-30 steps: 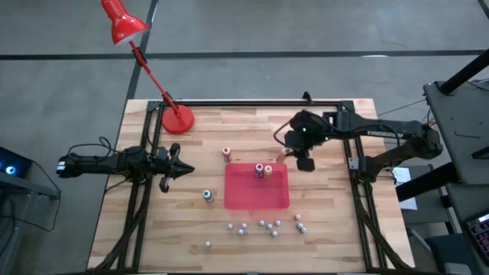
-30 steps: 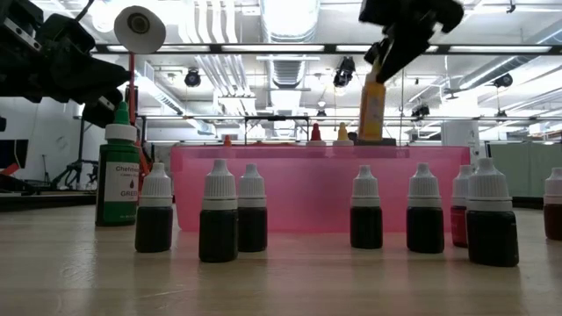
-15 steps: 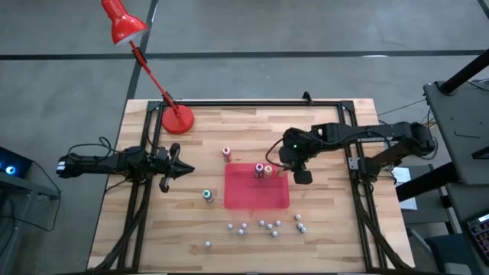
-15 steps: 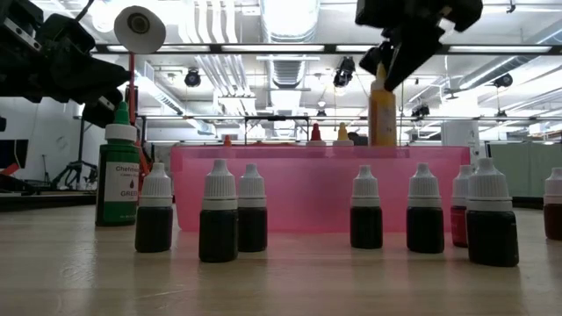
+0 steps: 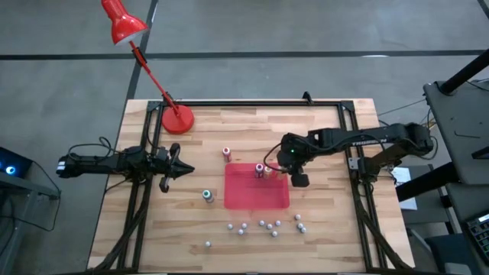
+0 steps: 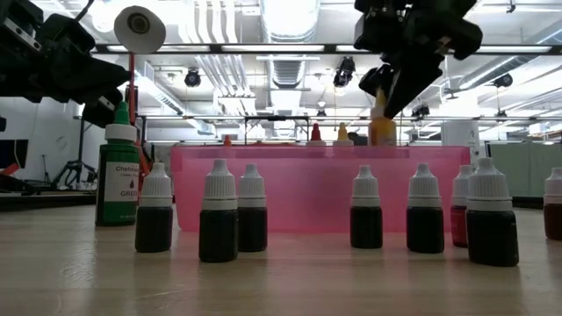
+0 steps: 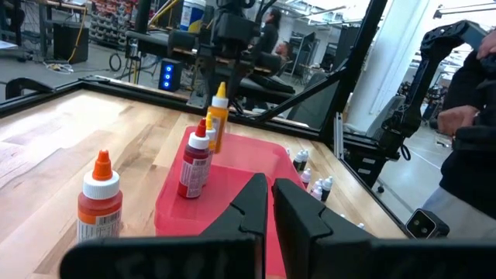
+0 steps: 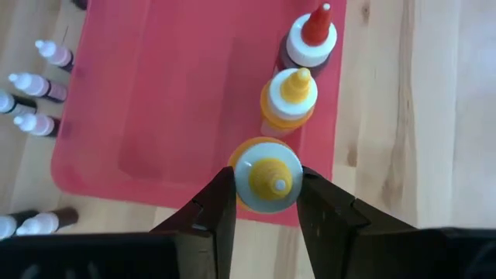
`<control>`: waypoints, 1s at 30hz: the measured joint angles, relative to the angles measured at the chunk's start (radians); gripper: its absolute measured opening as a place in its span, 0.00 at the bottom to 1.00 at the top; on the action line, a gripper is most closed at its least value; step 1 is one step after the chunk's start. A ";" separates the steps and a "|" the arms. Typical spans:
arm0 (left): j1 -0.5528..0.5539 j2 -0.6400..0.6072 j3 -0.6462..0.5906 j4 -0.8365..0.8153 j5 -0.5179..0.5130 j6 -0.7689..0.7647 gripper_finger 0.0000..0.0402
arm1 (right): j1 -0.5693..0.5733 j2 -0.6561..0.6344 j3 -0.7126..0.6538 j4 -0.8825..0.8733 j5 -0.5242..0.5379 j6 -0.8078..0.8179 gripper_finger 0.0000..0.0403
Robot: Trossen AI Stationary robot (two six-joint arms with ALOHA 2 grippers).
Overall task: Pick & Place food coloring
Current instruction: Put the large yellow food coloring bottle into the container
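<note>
Now right pincer (image 8: 267, 203) clenched on a yellow bottle (image 8: 268, 173) of food coloring, fingers (image 8: 215, 209) on both sides of its cap, hanging over the edge strip of the red tray (image 8: 163, 101); bottle base hidden behind tray wall in low view, can't tell if it touches. Just beyond the pincer, inside the tray: an orange-yellow bottle (image 8: 289, 99), then a red-tipped bottle (image 8: 311, 40), the three in a line. In the high view the right pincer (image 5: 293, 158) sits at the tray's right rim (image 5: 284, 200) on the wooden counter (image 5: 328, 237).

Further out: small dark dropper bottles (image 6: 219, 215) with white caps in a loose row on the counter past the tray's other side. Orange bottle (image 7: 101, 198) and green bottle (image 5: 208, 195) stand on the counter outside the tray. Red desk lamp (image 5: 177, 119) at the counter's back.

Left pincer (image 5: 181, 169) waits well away at the counter's left, fingers nearly together, gripping nothing.
</note>
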 joint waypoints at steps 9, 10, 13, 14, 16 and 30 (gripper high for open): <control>0.000 0.000 0.000 0.000 0.000 0.000 0.00 | 0.000 0.000 -0.066 0.069 0.035 -0.002 0.26; 0.000 0.000 0.000 0.000 0.000 0.000 0.00 | 0.000 0.000 -0.071 0.074 0.044 -0.005 0.26; 0.000 0.000 0.000 0.000 0.000 0.000 0.00 | 0.000 0.000 -0.078 0.079 0.053 -0.014 0.26; 0.000 0.000 0.000 0.000 0.000 0.000 0.00 | 0.000 0.000 -0.079 0.080 0.053 -0.019 0.26; 0.000 0.000 0.000 0.000 0.000 0.000 0.00 | 0.000 0.000 -0.083 0.087 0.053 -0.030 0.26; 0.000 0.000 0.000 0.000 0.000 0.000 0.00 | 0.000 0.006 -0.106 0.129 0.052 -0.058 0.26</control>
